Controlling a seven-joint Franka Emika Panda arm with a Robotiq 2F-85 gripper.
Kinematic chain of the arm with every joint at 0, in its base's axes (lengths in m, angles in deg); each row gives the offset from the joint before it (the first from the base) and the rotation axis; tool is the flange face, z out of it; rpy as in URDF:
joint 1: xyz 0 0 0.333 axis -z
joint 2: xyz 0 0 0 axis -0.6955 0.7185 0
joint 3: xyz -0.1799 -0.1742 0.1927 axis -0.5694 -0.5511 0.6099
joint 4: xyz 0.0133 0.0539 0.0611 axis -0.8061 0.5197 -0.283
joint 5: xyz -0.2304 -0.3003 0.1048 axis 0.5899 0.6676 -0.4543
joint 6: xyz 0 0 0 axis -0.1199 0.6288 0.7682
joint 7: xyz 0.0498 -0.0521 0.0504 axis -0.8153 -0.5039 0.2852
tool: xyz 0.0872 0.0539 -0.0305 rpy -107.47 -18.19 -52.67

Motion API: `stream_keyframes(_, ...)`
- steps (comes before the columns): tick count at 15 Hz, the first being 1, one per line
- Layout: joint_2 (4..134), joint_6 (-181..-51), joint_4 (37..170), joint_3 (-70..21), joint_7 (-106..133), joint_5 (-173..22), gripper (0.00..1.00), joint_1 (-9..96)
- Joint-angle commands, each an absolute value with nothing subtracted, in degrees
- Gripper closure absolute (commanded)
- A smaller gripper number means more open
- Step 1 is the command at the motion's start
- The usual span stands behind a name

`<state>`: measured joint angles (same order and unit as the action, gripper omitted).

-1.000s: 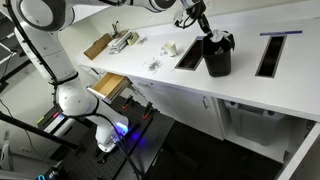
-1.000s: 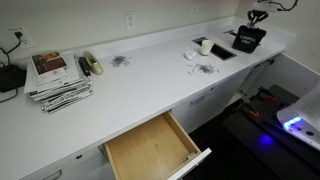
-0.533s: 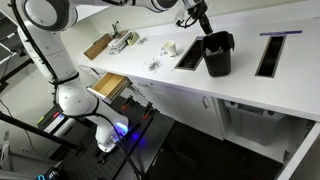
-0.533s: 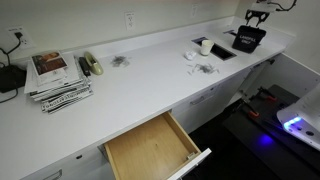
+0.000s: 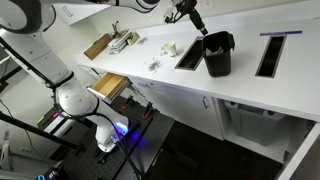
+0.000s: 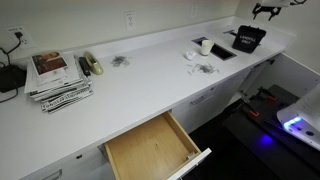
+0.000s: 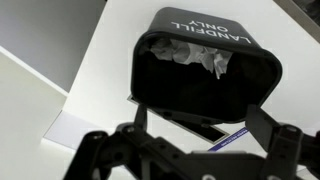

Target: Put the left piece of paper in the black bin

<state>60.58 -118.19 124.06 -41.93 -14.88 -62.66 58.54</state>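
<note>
On the white desk (image 5: 245, 88), left to right: one loose paper wad (image 5: 170, 47) towards the back edge, one dark slot (image 5: 188, 56) just beside it, the black bin (image 5: 218, 55) standing upright, and a second slot (image 5: 268, 55) nearer the far corner. The single gripper (image 5: 200, 26) hangs above the bin's rim on the wad's side, jaws spread, nothing between them. In the wrist view several crumpled pieces of paper (image 7: 195, 53) lie inside the bin, directly beneath the gripper; the drop looks done
</note>
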Motion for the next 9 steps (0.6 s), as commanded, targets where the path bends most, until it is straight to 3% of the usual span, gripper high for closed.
stream_keyframes(1, 46.3, -122.0, 137.2, -41.8, -14.2, -56.7, 0.0, 58.7)
stream_keyframes(9, 29.7, -123.1, 149.4, -36.6, -6.2, -61.8, 0.0, 62.3)
